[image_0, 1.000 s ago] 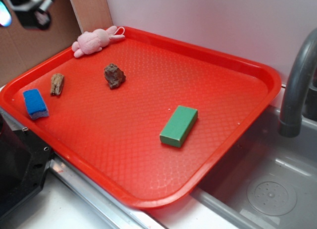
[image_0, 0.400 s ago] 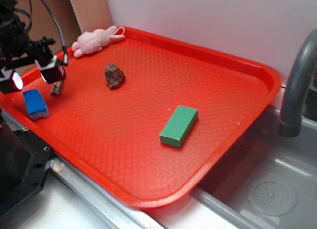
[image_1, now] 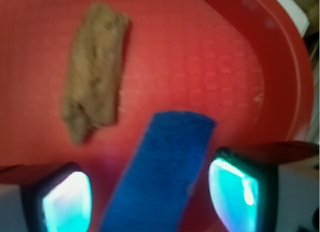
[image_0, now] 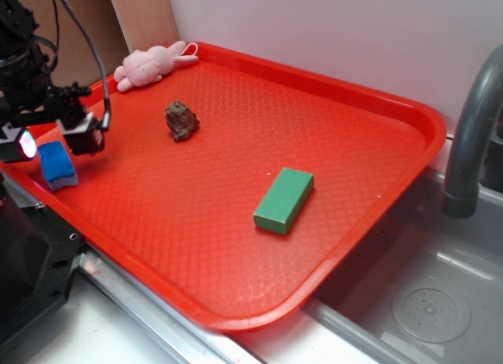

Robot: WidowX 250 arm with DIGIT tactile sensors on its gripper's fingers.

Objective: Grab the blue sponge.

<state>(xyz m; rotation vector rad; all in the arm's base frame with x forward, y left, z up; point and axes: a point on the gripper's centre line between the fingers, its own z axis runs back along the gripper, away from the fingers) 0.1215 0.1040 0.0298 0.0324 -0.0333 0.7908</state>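
Two spread fingers of the gripper [image_0: 52, 140] have dropped within a few seconds to straddle the blue sponge [image_0: 57, 165] near the red tray's [image_0: 236, 183] left rim, beside a brown wood chunk [image_1: 95, 71], so closing should secure it.

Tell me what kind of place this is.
Probably a toy kitchen counter set up for robot tests: a grey sink with a faucet sits beside a red tray holding the sponge.

Ext. evenly bright, sharp; wrist cam blurry.
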